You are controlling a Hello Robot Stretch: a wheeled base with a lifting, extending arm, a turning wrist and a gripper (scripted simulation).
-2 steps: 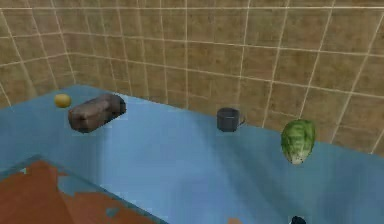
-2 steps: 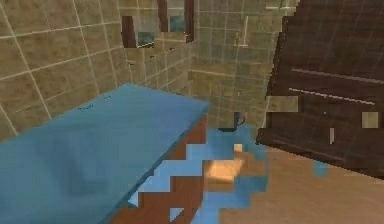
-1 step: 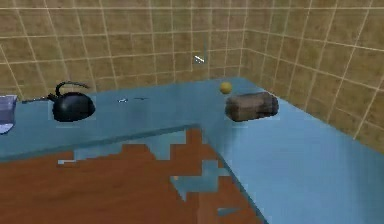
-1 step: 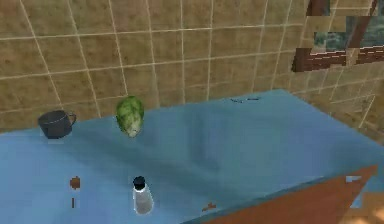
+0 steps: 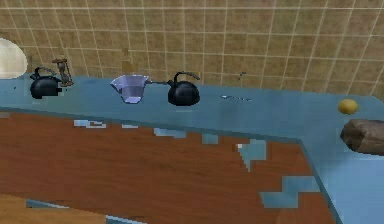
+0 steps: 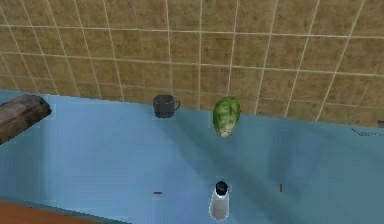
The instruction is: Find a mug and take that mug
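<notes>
A dark grey mug (image 6: 165, 105) with its handle to the right stands on the blue countertop (image 6: 90, 160) close to the tiled wall, in the arm side view's upper middle. A green head of lettuce (image 6: 227, 115) lies just to its right.
A brown loaf (image 6: 20, 115) lies at the arm side view's left, also seen as the loaf (image 5: 365, 135). A white bottle with a dark cap (image 6: 220, 200) stands near the bottom. Ahead, the counter (image 5: 290, 112) carries two black kettles (image 5: 43, 84) (image 5: 183, 92), a clear jug (image 5: 130, 89) and a yellow fruit (image 5: 347, 105).
</notes>
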